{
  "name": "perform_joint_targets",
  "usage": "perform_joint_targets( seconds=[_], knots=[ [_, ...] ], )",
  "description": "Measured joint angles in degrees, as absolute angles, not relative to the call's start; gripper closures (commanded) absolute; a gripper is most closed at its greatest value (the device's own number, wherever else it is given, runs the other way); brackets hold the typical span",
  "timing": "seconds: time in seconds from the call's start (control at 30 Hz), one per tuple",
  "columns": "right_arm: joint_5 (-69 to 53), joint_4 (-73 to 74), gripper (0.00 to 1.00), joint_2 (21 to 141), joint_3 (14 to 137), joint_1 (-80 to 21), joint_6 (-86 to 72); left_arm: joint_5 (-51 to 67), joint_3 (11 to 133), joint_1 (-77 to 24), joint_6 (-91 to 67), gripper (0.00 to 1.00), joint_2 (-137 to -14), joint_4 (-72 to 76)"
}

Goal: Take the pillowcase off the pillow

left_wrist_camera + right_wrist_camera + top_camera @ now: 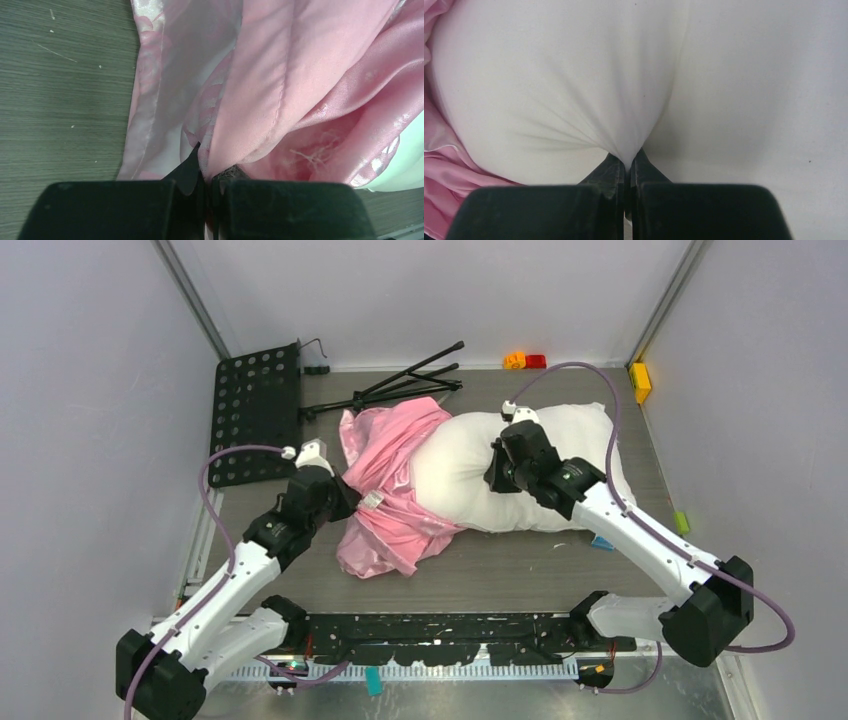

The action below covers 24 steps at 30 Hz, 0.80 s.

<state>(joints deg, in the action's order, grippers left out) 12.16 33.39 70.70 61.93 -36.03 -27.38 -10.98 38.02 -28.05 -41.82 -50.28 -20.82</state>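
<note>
The left gripper (pixel 204 172) pinched the pillowcase (pixel 260 75) (bunched over the left end); the right gripper (pixel 628 164) clenched the pillow (pixel 549 75), lying crosswise.

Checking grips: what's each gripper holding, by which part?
The left gripper pinches a pillowcase fold; the right gripper pinches the pillow at its top.

Your two arms match: the left arm (pixel 235 580) and right arm (pixel 640 535) wear smooth white shells on the long links, with chunky black housings at every joint. A purple cable (pixel 207 488) loops along the left one and a second purple cable (pixel 570 364) along the right. Each wrist carries a small white block (pixel 312 452). Up close, your left hand (pixel 202 167) and right hand (pixel 628 162) show matte black fingers (pixel 610 176), wedge-shaped and tapering to thin tips from a broad black body.
</note>
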Motion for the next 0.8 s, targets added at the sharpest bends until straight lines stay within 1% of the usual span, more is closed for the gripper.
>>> perform_joint_targets(
  seconds=[0.03, 0.07, 0.13, 0.2, 0.23, 0.27, 0.3, 0.4, 0.47, 0.53, 0.6, 0.7, 0.8],
  knots=[
    [11.18, 33.17, 1.00, 70.11, 61.32, -35.40, -27.40, -10.92, 38.04, -28.08, -41.82, 0.96, -50.28, -20.80],
    [10.15, 33.08, 1.00, 69.97, 61.06, -35.20, -27.38, -10.83, 38.06, -28.08, -41.76, 0.90, -50.26, -20.75],
    [8.54, 32.86, 1.00, 70.48, 61.06, -34.96, -27.35, -9.76, 38.09, -27.81, -41.19, 0.66, -50.11, -20.40],
    [7.38, 32.80, 1.00, 71.40, 61.19, -34.46, -27.38, -6.92, 38.20, -27.38, -40.05, 0.35, -49.69, -20.12],
    [7.03, 32.71, 1.00, 71.75, 61.21, -34.24, -27.40, -5.19, 38.37, -27.14, -39.00, 0.18, -49.50, -20.01],
    [6.55, 32.60, 1.00, 72.07, 61.23, -34.00, -27.42, -2.94, 38.74, -26.89, -38.28, 0.04, -49.36, -19.99],
    [6.22, 32.51, 1.00, 72.34, 61.25, -33.85, -27.44, -0.67, 39.40, -26.83, -37.54, 0.01, -49.36, -20.01],
    [5.72, 32.42, 1.00, 72.42, 61.34, -33.63, -27.40, 5.23, 42.06, -26.98, -36.53, 0.00, -49.41, -20.25],
    [5.54, 32.42, 1.00, 72.42, 61.52, -33.61, -27.33, 6.13, 43.83, -28.34, -35.86, 0.00, -49.47, -20.75],
    [5.34, 32.51, 1.00, 72.42, 61.60, -33.56, -27.24, 4.99, 45.25, -31.94, -35.27, 0.00, -49.47, -21.39],
    [5.17, 32.64, 1.00, 72.55, 61.82, -33.50, -27.18, 1.45, 45.95, -37.50, -34.96, 0.00, -49.63, -21.98],
    [4.91, 32.88, 1.00, 73.32, 62.59, -33.50, -27.11, -5.74, 47.72, -48.34, -34.92, 0.00, -51.75, -23.51],
    [4.51, 32.97, 1.00, 73.76, 62.83, -33.39, -27.14, -16.27, 52.77, -58.39, -36.12, 0.00, -56.73, -27.92]
  ],
)
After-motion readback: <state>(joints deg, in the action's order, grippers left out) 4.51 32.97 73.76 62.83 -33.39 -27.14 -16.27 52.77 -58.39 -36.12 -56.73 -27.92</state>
